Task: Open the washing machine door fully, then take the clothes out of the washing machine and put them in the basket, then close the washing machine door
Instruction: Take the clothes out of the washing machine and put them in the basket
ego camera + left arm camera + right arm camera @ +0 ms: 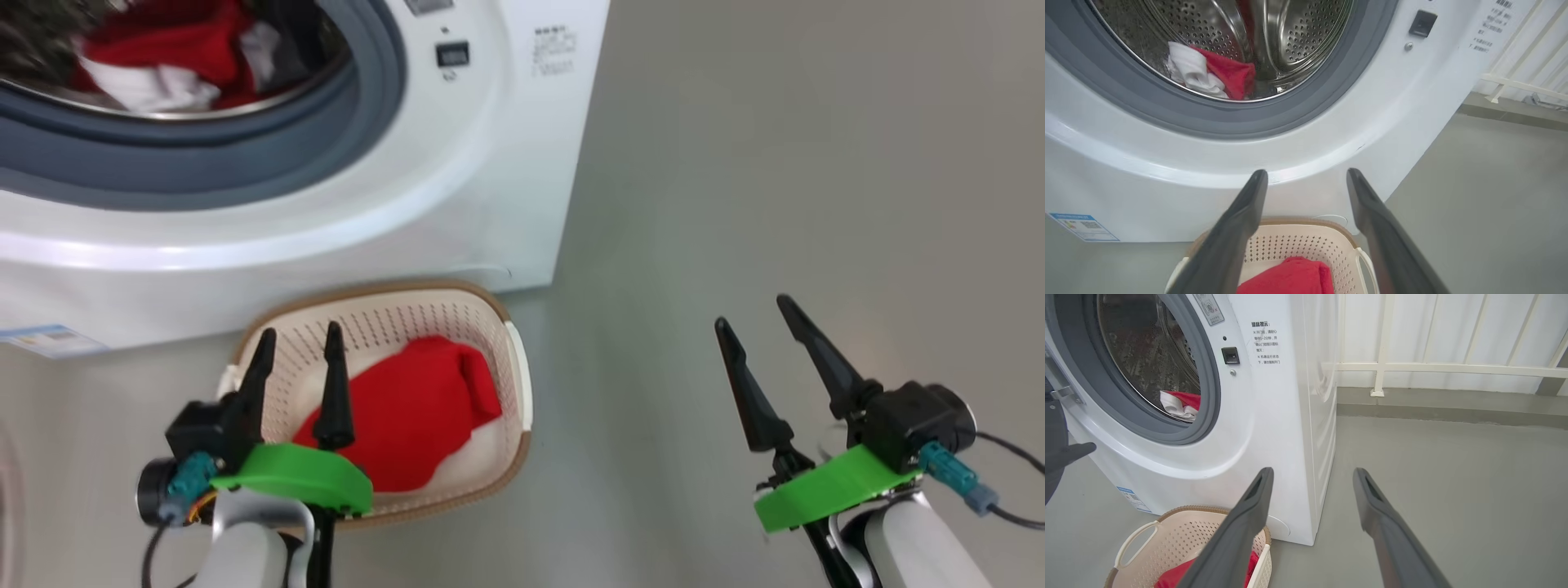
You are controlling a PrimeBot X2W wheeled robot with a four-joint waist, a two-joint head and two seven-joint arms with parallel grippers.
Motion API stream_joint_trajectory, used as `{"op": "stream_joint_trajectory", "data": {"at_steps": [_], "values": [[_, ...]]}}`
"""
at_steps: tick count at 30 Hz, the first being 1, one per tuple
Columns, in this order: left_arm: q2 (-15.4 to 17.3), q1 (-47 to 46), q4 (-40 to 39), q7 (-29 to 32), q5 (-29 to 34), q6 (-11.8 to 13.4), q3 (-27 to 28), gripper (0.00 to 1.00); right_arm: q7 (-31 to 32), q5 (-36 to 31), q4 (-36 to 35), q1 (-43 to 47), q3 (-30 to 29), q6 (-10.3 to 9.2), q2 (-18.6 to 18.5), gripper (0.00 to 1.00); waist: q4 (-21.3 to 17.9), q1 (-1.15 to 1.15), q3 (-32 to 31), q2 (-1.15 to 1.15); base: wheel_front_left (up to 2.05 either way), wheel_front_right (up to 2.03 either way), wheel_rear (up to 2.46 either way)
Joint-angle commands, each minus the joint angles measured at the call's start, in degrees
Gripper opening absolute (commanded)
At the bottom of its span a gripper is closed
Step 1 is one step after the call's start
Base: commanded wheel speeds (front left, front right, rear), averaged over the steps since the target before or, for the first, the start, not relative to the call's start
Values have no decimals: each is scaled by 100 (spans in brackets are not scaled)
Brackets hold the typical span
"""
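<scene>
The washing machine [490, 163] stands with its mouth uncovered, and red and white clothes [175, 61] lie in the steel drum [1216, 73]. In front of it on the floor is the cream basket [392, 320], holding one red garment [408, 416]. My left gripper [298, 349] hovers open over the basket's left part, empty; in its own view the gripper [1306, 175] points at the machine's front above the basket [1298, 243]. My right gripper [755, 317] is open and empty over bare floor to the right. A dark piece [1055, 457] by the hinge may be the door's rim.
Grey floor spreads to the right of the machine. A white railing [1453, 369] runs along the far wall behind it. A blue label [49, 339] sits low on the machine's front. The basket stands close against the machine's lower front.
</scene>
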Motion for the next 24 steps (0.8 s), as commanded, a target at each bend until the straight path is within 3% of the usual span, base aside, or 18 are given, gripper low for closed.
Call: {"op": "stream_joint_trajectory", "data": {"at_steps": [1, 7, 24], "values": [[72, 193, -332, -69, 146, 30, 137, 100, -36, -57, -82, 121, 67, 19, 12, 100, 239, 0, -427, 0, 0, 0, 0], [150, 707, -1033, -69, 490, 21, 101, 100, -36, -101, 10, 317, 0, 19, 44, 100, 333, 0, -815, 0, 0, 0, 0], [387, 1927, -2220, 329, 708, 231, -120, 100, -36, -218, 114, 916, -208, 19, 134, 100, 482, 0, -1564, 0, 0, 0, 0]]}}
